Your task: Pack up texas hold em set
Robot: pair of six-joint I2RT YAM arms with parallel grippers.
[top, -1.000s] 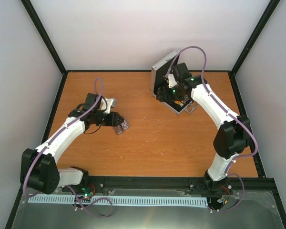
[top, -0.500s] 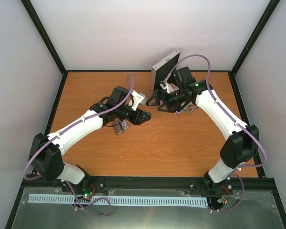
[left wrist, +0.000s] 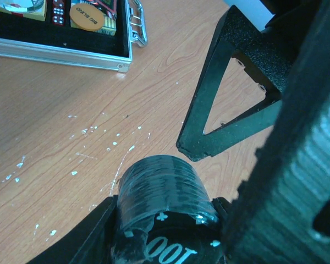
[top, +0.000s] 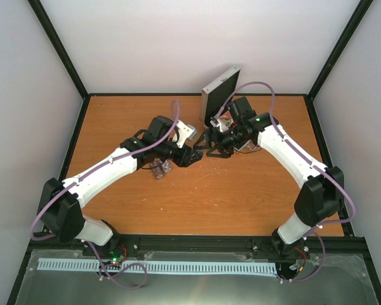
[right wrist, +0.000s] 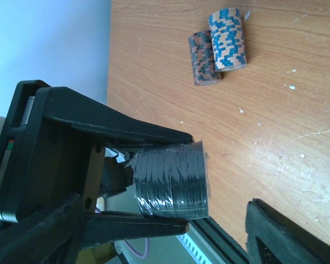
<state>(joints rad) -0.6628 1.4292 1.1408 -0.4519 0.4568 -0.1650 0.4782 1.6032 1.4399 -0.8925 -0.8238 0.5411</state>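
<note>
Both arms have closed in before the case [top: 217, 95]. From above, left gripper [top: 195, 157] and right gripper [top: 209, 142] meet there, with two stacks [top: 160, 168] lying loose well to its left. Left wrist: the left is clenched on a black stack [left wrist: 162, 203]; disc [left wrist: 87, 15] and dice [left wrist: 58, 11] are already cased. Right wrist: the right gapes, empty. Three stacks remain, I reckon.
</note>
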